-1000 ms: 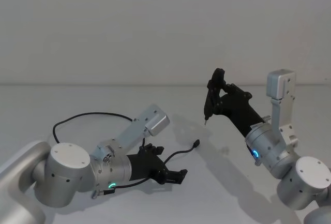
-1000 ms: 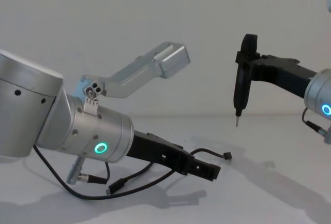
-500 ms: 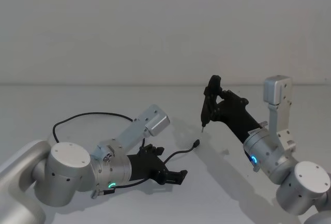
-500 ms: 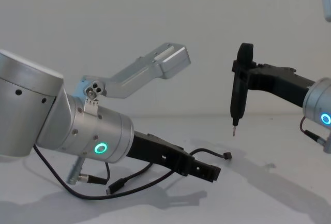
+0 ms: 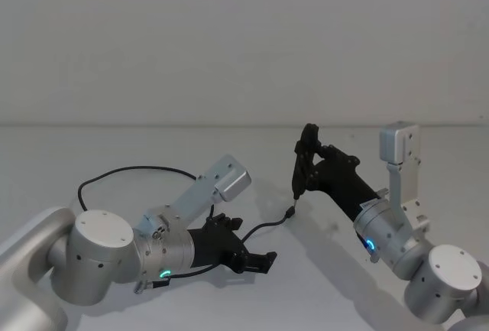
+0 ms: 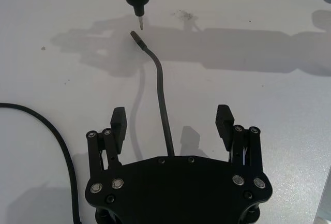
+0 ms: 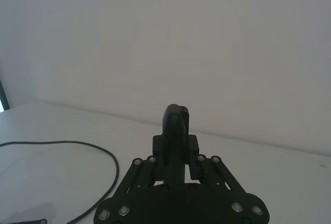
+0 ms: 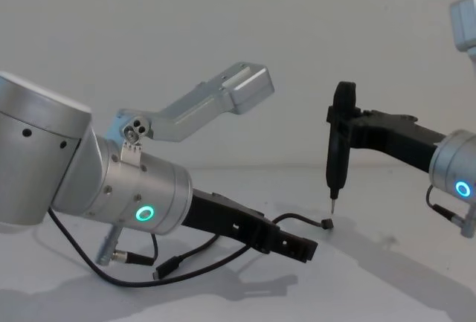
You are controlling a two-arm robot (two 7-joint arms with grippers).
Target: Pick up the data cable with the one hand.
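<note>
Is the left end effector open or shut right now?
Open. The left end effector's two fingers stand wide apart, and the data cable runs between them, touching neither.

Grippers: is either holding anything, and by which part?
Right gripper is shut on a black pointed tool, by its upper half. Left gripper is open, holding nothing; the data cable lies between its jaws.

Black: data cable, left gripper, right gripper, tool (silver tip). White: table, faint grey specks. Silver: left arm, green ring light; right arm, blue ring light. Off-white: wall behind, uniform.
</note>
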